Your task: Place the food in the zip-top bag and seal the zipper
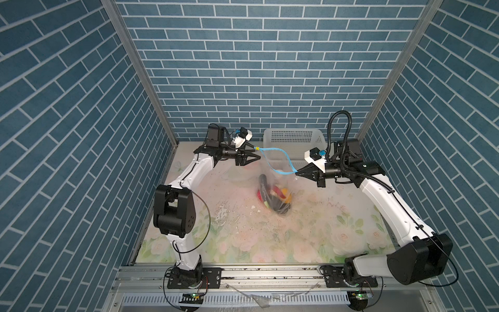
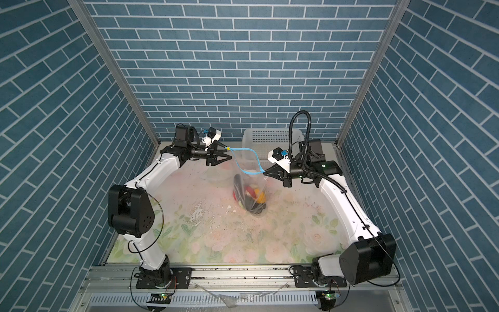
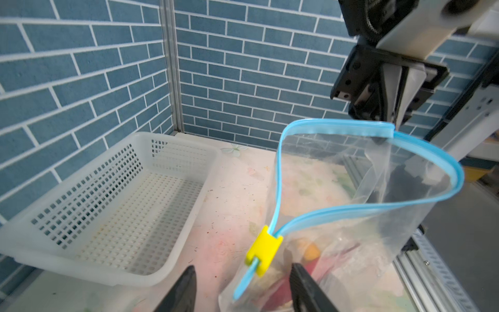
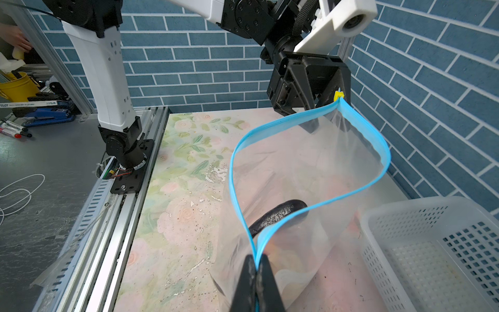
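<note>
The zip-top bag (image 1: 270, 168) hangs upright over the table with its mouth spread wide. The food (image 1: 276, 198) lies heaped at its bottom, and the dark aubergine (image 4: 278, 213) leans up one side. My right gripper (image 4: 256, 283) is shut on one end of the light blue zipper (image 4: 270, 125). At the other end my left gripper (image 3: 244, 286) stands open, and the yellow tab (image 3: 264, 250) and the strip's tip sit between its fingers without touching them. In both top views the bag is strung between the two grippers (image 1: 258, 151) (image 2: 264, 173).
A white perforated basket (image 1: 294, 137) stands at the back of the table, just behind the bag; it holds nothing in the wrist views (image 3: 81, 259). Blue brick walls enclose three sides. An aluminium rail (image 1: 270, 274) runs along the front.
</note>
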Motion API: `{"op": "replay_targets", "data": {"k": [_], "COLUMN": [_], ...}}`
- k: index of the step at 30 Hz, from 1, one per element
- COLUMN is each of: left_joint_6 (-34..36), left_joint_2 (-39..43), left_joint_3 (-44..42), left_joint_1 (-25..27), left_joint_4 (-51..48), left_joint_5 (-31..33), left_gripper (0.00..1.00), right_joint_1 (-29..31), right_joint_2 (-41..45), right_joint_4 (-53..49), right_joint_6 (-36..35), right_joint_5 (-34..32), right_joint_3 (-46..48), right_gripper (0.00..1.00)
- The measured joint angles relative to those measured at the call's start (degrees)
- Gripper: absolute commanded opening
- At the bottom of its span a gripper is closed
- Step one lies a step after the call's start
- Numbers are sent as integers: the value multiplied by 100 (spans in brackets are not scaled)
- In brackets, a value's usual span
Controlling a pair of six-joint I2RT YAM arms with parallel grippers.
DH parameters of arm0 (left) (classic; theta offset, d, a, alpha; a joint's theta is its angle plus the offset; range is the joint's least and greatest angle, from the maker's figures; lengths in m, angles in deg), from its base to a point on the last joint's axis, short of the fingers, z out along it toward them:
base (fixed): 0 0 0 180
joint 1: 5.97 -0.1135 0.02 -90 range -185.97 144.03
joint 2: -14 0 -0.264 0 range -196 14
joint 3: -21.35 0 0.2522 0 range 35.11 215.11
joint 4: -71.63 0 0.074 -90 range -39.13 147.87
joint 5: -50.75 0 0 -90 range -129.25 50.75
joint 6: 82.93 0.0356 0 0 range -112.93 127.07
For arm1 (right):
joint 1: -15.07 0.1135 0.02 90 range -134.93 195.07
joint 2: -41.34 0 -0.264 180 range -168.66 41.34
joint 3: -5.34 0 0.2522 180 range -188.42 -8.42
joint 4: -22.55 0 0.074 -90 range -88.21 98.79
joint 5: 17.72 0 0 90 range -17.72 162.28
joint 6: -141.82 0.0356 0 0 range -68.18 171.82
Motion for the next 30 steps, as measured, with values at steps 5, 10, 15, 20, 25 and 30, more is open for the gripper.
{"op": "replay_targets", "data": {"k": [5, 10, 15, 20, 25, 30], "left_joint_6": [127, 98, -11, -323, -837, -1300], "left_joint_2": [2, 96, 387, 953, 1617, 2387], "left_joint_3": [61, -7, -223, -894, -1670, -2413], "left_joint_1": [0, 0, 0, 0, 0, 0], "left_joint_4": [-210, -199, -129, 188, 590, 890], "left_joint_5": [22, 201, 302, 483, 772, 1185], "left_gripper": [7, 0, 0, 0, 0, 0], "right_joint_1": [-11, -55, -96, -118, -125, -129], "right_joint_2": [-15, -17, -17, -11, 24, 94], "right_joint_4": [-2, 0, 0, 0, 0, -63], "right_joint_6": [0, 2, 4, 13, 74, 114], "right_joint_5": [-48, -74, -111, -216, -369, -507], "right_joint_3": [0, 0, 0, 0, 0, -2], "right_gripper": [0, 0, 0, 0, 0, 0]}}
